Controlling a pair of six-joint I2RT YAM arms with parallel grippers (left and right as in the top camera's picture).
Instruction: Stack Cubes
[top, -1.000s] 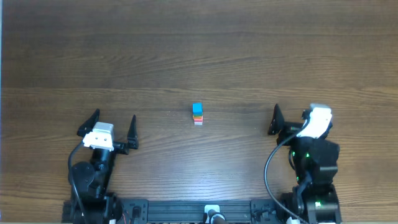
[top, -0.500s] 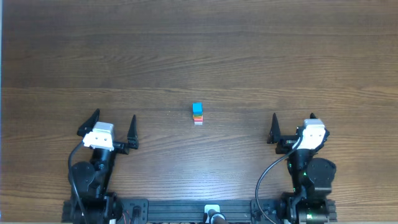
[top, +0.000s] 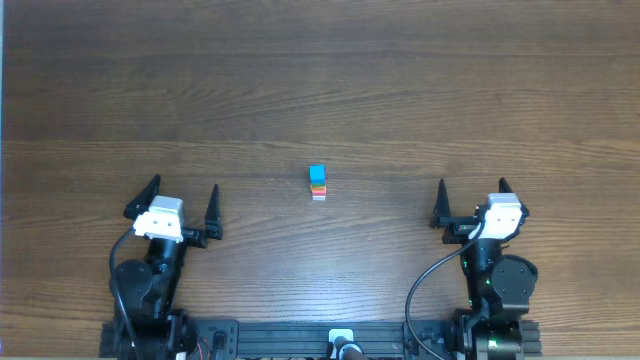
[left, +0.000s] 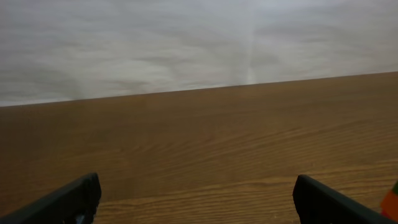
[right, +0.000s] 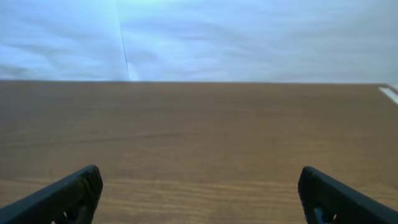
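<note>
Right hand (top: 471, 190): drawn back toward the table's (top: 320, 80) near edge over the last second, now level with the left hand (top: 183, 190). Both spread wide, holding nothing. Stack of cubes (top: 318, 183) at the middle of the table, unmoved, well apart from either hand, blue cube (top: 317, 174) on top. Probably task finished, arms parked. Hard to count from above: orange-red beneath the blue, a pale strip lowest. Only an orange sliver (left: 390, 204), cut off, in the left wrist view.
</note>
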